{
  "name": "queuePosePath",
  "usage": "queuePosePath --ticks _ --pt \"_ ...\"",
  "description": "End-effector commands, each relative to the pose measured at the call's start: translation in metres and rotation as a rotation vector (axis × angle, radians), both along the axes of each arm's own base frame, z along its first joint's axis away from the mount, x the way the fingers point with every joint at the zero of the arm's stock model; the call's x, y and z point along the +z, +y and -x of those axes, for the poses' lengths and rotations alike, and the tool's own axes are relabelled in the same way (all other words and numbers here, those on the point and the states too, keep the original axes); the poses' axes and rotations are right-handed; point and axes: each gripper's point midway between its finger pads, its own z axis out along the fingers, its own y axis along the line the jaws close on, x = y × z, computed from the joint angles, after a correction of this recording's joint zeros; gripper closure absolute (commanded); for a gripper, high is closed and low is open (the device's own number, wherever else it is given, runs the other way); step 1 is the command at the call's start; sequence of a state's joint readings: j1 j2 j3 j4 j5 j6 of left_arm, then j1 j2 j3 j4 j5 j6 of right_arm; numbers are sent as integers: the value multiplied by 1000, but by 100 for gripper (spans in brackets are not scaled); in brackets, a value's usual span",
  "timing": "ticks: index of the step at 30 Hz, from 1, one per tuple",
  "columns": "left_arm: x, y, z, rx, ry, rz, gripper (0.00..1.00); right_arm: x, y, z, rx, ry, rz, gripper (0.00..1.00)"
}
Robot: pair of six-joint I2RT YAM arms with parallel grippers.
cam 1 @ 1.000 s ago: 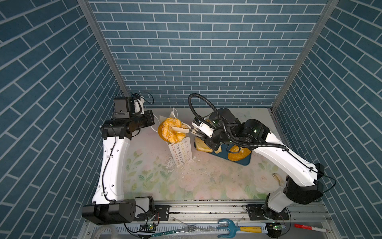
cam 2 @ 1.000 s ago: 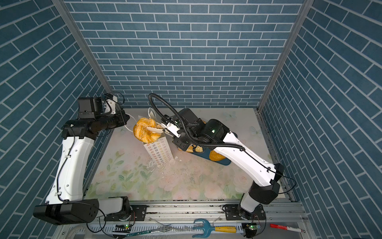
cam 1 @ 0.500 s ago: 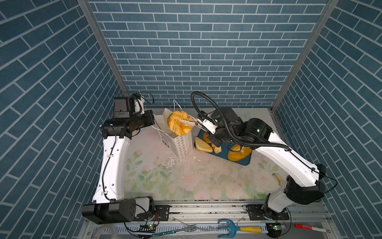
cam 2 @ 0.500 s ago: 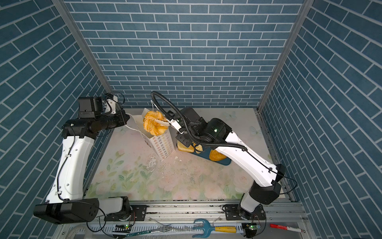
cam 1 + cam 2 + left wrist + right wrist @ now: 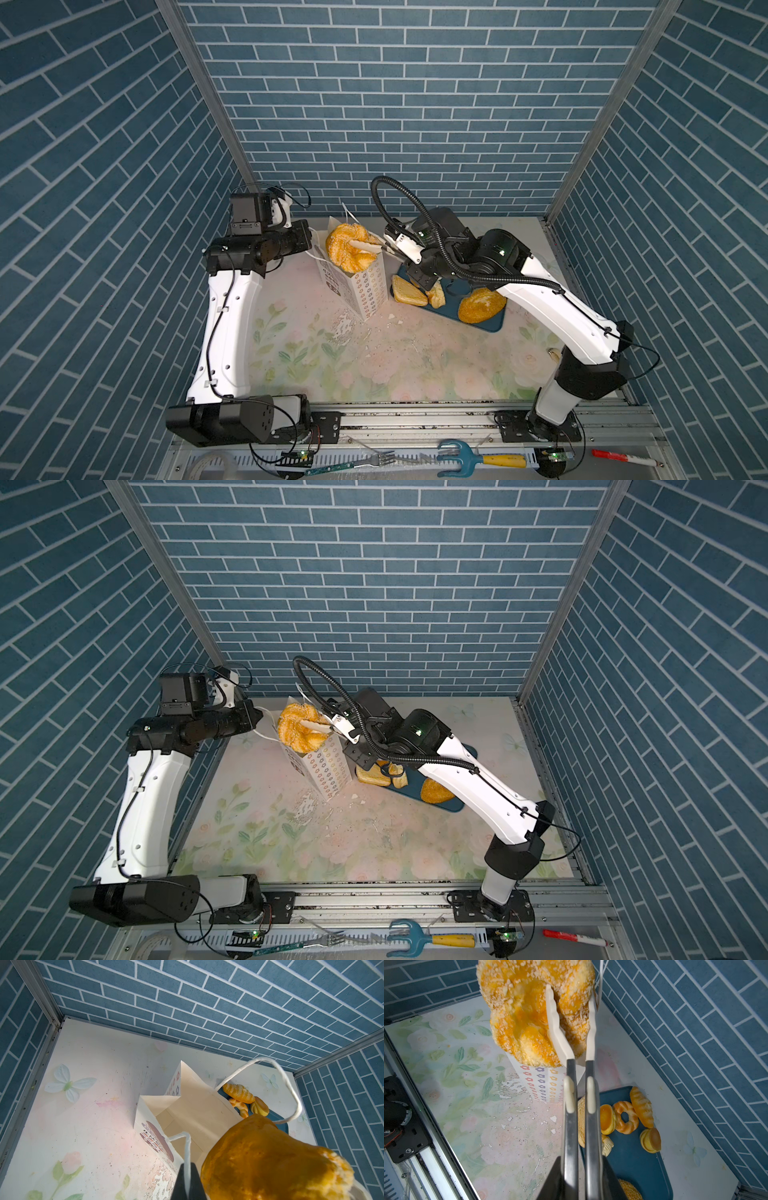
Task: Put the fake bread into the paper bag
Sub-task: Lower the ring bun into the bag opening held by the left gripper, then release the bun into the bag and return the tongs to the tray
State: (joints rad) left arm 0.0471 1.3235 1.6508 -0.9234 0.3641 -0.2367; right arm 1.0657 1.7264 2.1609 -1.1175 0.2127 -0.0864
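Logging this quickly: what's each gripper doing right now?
Left gripper: shut on the bag handle.
Right gripper: shut on tongs that clamp the wreath.

On the table [image 5: 415, 374]: paper bag [image 5: 357, 282] standing left of centre; wreath [image 5: 351, 247] in the tongs [image 5: 368, 246], above its mouth. Just right of the bag, tray [image 5: 633, 1163] bearing loaf [image 5: 482, 305], toast wedge [image 5: 408, 291], smaller pieces [image 5: 625, 1120]. Along the front edge: fork [image 5: 376, 459], hand rake [image 5: 457, 457], marker [image 5: 619, 458].
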Motion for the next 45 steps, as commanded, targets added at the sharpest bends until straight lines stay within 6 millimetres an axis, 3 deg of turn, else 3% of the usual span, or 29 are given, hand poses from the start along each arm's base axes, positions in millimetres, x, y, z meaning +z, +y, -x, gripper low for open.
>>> queuePosePath --ticks 1,6,10,17,27,35,41,45 --pt "2 -2 3 -11 -2 3 100 10 6 0 19 -4 -33 90" --pt "5 -1 3 -9 -5 -5 100 3 -2 -15 -51 25 -6 87" --pt "7 -2 2 -11 -8 -5 100 4 -2 -15 -43 33 -3 73" --pt "5 -3 -2 -22 9 -5 100 20 6 -11 -13 34 -57 62" --pt "2 -5 -14 -54 38 -10 100 47 0 -13 -37 -15 -119 61" --pt "-1 -4 -21 -79 80 -50 100 89 -31 -13 -120 -110 -201 64" --pt "-4 -2 -22 -76 92 -56 100 95 -63 -20 -198 -119 -211 65" --pt "-3 -2 -20 -70 90 -56 100 83 -94 -33 -295 -71 -216 65"
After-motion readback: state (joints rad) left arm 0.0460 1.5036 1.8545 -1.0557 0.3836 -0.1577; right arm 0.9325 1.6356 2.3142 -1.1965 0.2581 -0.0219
